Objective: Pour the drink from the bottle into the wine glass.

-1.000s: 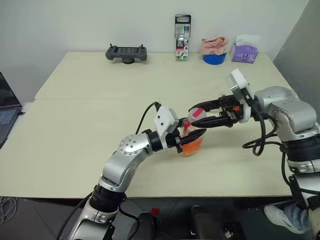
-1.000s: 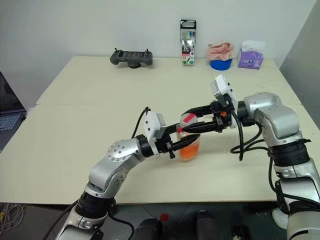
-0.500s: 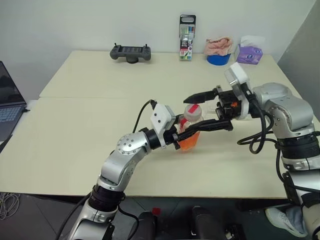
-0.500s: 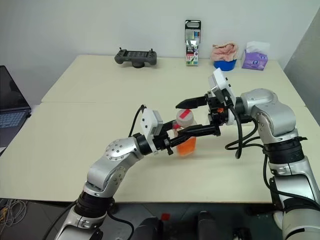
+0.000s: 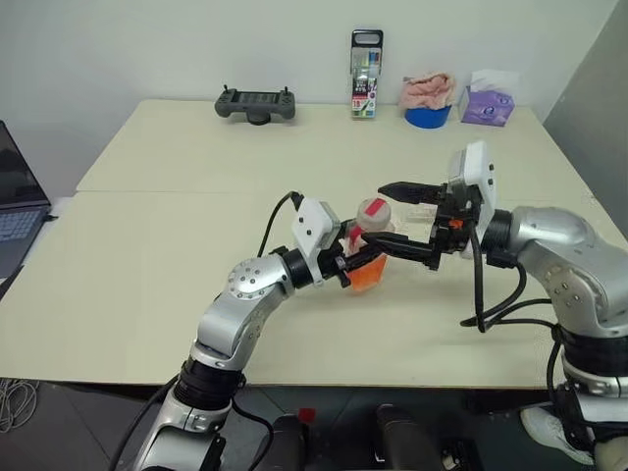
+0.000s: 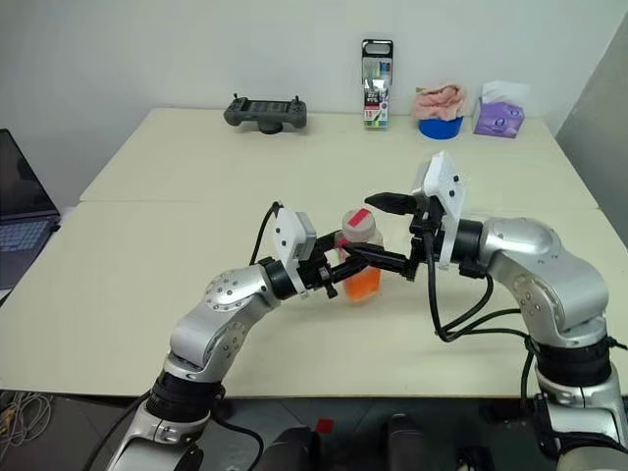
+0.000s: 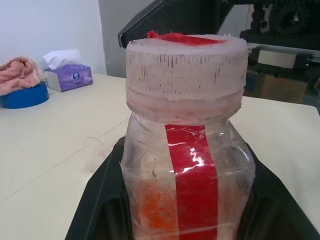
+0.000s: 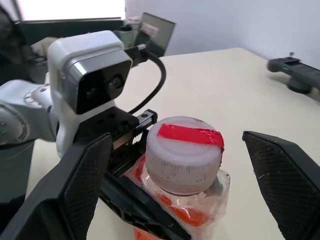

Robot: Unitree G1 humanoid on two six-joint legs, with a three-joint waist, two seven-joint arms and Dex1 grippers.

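Orange-red drink (image 5: 365, 279) fills the lower part of the bottle (image 5: 369, 250), standing at frame centre, clamped by the left gripper (image 5: 355, 263). The right gripper (image 5: 404, 218) has spread wide since a second ago and now straddles the whitish cap (image 8: 184, 152) without touching. Cap on; pouring not begun. Blue bowl (image 5: 425, 115), upper right, holds pink cloth (image 5: 424, 90).
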